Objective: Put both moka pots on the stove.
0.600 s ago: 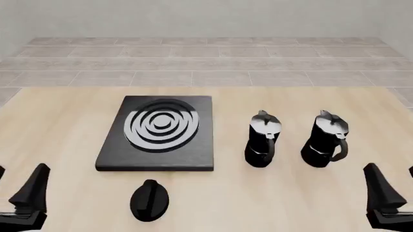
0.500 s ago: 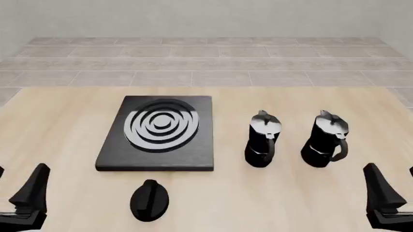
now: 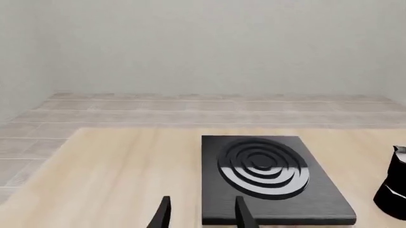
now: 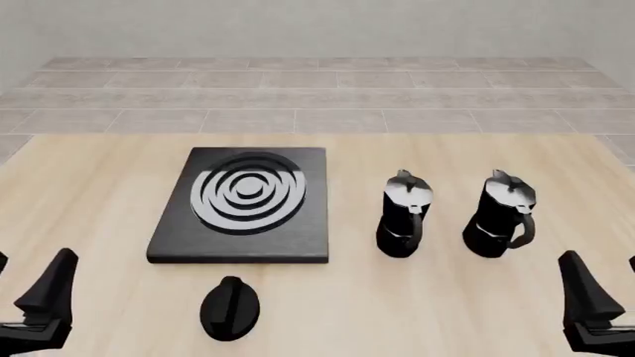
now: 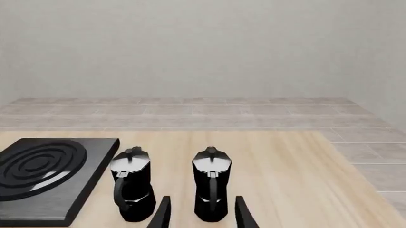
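Note:
Two black moka pots with silver-grey lids stand upright on the wooden table, side by side and apart: the left one [image 4: 404, 216] [image 5: 132, 189] and the right one [image 4: 501, 216] [image 5: 211, 185]. The stove [image 4: 238, 204] [image 3: 273, 183] [image 5: 44, 173], a black slab with silver rings, lies to their left with nothing on it. My left gripper [image 4: 25, 290] [image 3: 201, 217] is open near the table's front left corner, short of the stove. My right gripper [image 4: 607, 290] [image 5: 201, 216] is open at the front right, short of the right pot and holding nothing.
A black oval knob [image 4: 229, 307] lies on the table just in front of the stove. Beyond the table [image 4: 100, 193] is a tiled floor and a plain wall. One pot's edge [image 3: 394, 190] shows beside the stove in the left wrist view.

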`<state>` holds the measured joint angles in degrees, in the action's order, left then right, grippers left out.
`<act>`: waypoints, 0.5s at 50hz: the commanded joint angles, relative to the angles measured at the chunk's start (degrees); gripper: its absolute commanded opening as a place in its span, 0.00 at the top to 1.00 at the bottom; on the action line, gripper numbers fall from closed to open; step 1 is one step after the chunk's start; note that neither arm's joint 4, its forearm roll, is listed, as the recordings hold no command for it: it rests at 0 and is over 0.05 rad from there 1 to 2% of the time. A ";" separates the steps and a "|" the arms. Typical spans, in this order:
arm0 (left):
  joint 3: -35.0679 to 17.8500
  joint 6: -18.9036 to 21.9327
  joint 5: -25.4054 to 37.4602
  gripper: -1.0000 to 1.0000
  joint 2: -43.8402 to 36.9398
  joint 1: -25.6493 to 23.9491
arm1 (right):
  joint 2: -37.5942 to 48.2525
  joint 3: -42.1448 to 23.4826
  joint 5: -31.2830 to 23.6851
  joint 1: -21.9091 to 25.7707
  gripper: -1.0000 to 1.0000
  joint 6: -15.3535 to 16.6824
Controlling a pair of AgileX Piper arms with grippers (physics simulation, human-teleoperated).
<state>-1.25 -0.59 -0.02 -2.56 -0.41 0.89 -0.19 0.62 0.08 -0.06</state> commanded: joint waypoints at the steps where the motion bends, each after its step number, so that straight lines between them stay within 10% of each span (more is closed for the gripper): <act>1: -5.37 -3.49 3.55 0.00 -5.19 -3.14 | 0.23 0.16 0.34 -0.04 0.00 0.00; 2: -6.46 -9.05 3.50 0.00 -9.98 -4.22 | 0.24 0.16 0.35 -0.04 0.00 0.00; 16: -18.84 -17.34 15.92 0.00 -20.47 -18.12 | 0.60 0.17 0.71 -0.03 0.00 0.00; 25: -26.61 -30.59 22.75 0.00 -27.22 -29.72 | 0.74 0.17 0.87 -0.03 0.00 -0.01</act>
<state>-20.30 -19.69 15.92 -22.59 -18.98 1.44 -0.08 1.27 0.11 -0.08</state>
